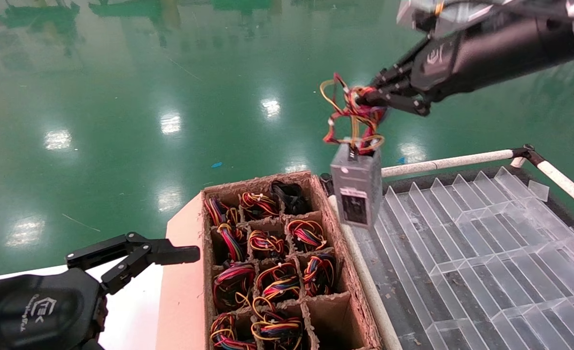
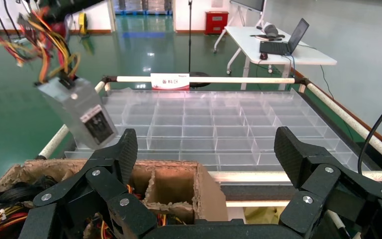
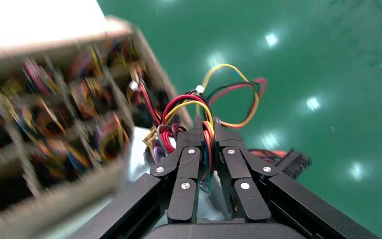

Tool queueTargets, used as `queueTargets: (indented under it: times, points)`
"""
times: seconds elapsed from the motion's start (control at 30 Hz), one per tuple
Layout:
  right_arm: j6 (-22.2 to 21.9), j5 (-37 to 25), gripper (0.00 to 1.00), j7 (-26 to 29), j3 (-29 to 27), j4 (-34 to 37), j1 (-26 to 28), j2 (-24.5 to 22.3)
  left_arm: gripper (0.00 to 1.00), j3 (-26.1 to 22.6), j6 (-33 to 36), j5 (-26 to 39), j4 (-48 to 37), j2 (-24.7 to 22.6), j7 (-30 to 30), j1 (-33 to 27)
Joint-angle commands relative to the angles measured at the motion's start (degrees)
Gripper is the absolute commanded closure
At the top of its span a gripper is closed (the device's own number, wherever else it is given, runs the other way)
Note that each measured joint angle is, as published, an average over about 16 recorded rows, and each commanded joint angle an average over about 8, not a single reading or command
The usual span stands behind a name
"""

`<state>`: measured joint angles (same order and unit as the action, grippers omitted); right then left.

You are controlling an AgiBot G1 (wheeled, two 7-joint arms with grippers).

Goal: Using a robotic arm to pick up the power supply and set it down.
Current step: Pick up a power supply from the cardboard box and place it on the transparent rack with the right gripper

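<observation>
Power supply hung mid-frame from right gripper, upper right, jaws pinched on wire bundle only. Dangled over seam between cardboard box and clear tray. Best carried slowly, lowered level into tray cell. Left gripper lower left, jaws wide, idle. Right wrist view showed wires clamped between fingers; left wrist view showed tray grid.

Glossy green floor; rough fibrous brown cardboard crate; clear smooth plastic divider tray; dull grey metal power supply; matt black right end effector
</observation>
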<state>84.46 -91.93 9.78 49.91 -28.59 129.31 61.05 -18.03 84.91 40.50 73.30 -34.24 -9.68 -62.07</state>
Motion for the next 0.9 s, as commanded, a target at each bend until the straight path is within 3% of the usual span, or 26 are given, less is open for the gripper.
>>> queueTargets:
  times: [0.03,0.3,0.6,0.9]
  points:
    - [-0.2,-1.7,1.0,-3.4,1.0,3.1,0.8,1.2,0.0,0.0,0.0,0.0,0.0,0.0,0.0,0.0]
    - [-5.2,-6.0,1.0,-16.8,3.7,11.8,0.5,5.8,0.0,0.0,0.0,0.0,0.0,0.0,0.0,0.0]
    - [-15.5,-10.1,1.0,-30.7,6.1,17.0,-1.2,10.1,0.0,0.0,0.0,0.0,0.0,0.0,0.0,0.0]
    - [-23.8,-11.4,1.0,-41.1,6.8,20.2,-4.6,14.2,0.0,-0.1,0.0,0.0,0.0,0.0,0.0,0.0]
